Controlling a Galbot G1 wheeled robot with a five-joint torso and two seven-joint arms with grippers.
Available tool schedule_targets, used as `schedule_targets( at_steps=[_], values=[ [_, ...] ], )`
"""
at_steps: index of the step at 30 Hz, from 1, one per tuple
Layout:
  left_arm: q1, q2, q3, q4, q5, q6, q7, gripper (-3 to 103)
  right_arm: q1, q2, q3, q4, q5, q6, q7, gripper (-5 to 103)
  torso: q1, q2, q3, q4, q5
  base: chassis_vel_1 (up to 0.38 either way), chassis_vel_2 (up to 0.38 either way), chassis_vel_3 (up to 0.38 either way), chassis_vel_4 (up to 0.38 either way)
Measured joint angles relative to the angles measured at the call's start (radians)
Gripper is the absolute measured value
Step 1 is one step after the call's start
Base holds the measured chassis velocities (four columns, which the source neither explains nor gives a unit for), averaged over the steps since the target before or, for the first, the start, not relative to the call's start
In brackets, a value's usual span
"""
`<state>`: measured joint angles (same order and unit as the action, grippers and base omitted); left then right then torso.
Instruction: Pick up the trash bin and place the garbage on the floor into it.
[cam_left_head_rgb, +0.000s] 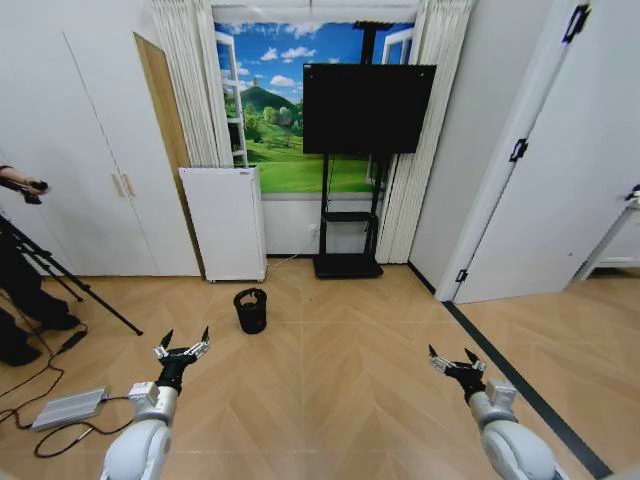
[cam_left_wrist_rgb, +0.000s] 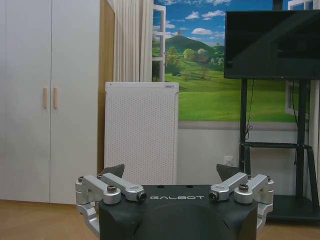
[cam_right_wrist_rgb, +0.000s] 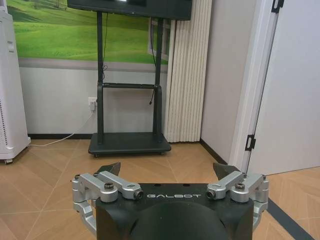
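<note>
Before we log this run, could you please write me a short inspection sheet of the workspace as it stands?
Surface: wooden floor in a herringbone pattern, bare between the arms.
Job's things: black trash bin upright on the floor ahead, standing free; garbage: nothing seen.
Clutter: grey flat box on the floor at the left.
Grippers: left gripper open, empty, low at the left; right gripper open, empty, low at the right.
Cables: black cables looping from the box.
Surroundings: white perforated appliance, dark screen on a stand, landscape mural, curtains, white cupboards, tripod leg.
</note>
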<state>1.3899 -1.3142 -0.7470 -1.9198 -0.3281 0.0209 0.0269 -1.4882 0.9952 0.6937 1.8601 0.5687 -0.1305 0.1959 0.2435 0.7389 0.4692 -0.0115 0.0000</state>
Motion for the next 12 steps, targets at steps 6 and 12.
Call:
schedule_targets(
  at_steps=[6,12],
  values=[
    [0.000,0.000,0.000,0.000,0.000,0.000,0.000,100,0.000,0.000,0.000,0.000,0.000,0.000,0.000,100,0.000,0.000,0.000,0.0000,0.0000,0.000,0.000,0.000,0.000],
    [0.000,0.000,0.000,0.000,0.000,0.000,0.000,100,0.000,0.000,0.000,0.000,0.000,0.000,0.000,100,0.000,0.000,0.000,0.0000,0.0000,0.000,0.000,0.000,0.000]
  ],
)
